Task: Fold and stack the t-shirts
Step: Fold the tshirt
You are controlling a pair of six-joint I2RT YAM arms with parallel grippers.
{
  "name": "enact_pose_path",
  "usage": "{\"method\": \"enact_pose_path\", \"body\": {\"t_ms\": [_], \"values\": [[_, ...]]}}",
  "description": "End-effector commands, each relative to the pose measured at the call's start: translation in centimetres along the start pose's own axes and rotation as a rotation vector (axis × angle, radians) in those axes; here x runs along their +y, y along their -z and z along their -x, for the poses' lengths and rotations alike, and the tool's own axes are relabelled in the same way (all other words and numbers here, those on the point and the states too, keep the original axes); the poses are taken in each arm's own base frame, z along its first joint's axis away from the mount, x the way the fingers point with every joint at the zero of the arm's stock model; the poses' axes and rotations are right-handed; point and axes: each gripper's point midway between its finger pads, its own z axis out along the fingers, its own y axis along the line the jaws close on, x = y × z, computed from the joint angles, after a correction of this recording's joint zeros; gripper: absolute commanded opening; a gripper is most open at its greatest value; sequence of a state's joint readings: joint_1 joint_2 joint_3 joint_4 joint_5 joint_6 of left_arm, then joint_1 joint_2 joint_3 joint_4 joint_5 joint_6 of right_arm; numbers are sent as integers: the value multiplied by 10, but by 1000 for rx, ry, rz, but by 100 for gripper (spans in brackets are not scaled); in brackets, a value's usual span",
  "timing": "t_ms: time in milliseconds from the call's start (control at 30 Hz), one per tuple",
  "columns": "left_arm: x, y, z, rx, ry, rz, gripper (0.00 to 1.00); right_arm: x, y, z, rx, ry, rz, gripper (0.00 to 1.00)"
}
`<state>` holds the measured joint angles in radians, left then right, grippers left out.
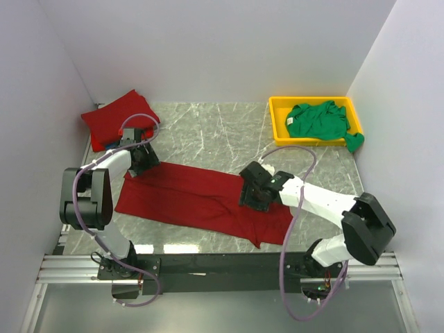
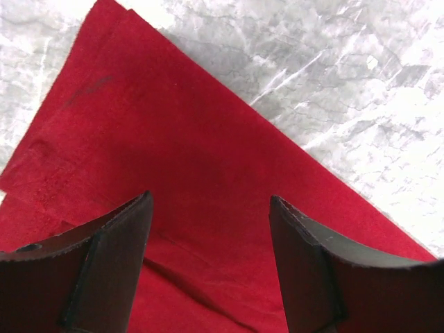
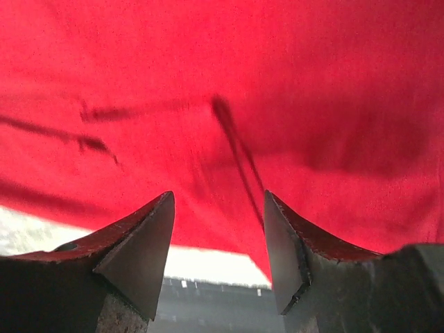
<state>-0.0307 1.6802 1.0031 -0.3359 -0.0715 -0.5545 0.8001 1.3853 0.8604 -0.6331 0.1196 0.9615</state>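
A dark red t-shirt (image 1: 187, 198) lies as a long folded strip across the marble table. Its cloth fills much of the left wrist view (image 2: 173, 125) and the right wrist view (image 3: 208, 62). My left gripper (image 1: 142, 161) hovers over the strip's far left end, jaws open and empty (image 2: 208, 198). My right gripper (image 1: 253, 191) is over the strip's right part near its front edge, also open with nothing between the fingers (image 3: 218, 198). A folded dark red t-shirt (image 1: 118, 118) rests at the back left. A crumpled green t-shirt (image 1: 319, 119) lies in the tray.
The yellow tray (image 1: 277, 118) stands at the back right, and a green sleeve hangs over its front right corner. White walls close in the table on three sides. Bare marble (image 1: 208, 132) shows between the folded shirt and the tray.
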Motion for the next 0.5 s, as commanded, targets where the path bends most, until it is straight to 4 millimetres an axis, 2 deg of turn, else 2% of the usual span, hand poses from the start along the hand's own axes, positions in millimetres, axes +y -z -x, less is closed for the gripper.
{"method": "enact_pose_path", "body": {"t_ms": [0,100,233,467], "values": [[-12,2,9,-27,17,-55,73,19,-6,37,-80,12,89,61],[-13,1,8,-22,16,-57,73,17,-16,43,-71,24,79,60],[-11,1,9,-24,14,-48,73,17,-31,41,-24,39,73,56],[-8,0,6,-23,9,-37,73,22,-39,33,16,50,93,48]]}}
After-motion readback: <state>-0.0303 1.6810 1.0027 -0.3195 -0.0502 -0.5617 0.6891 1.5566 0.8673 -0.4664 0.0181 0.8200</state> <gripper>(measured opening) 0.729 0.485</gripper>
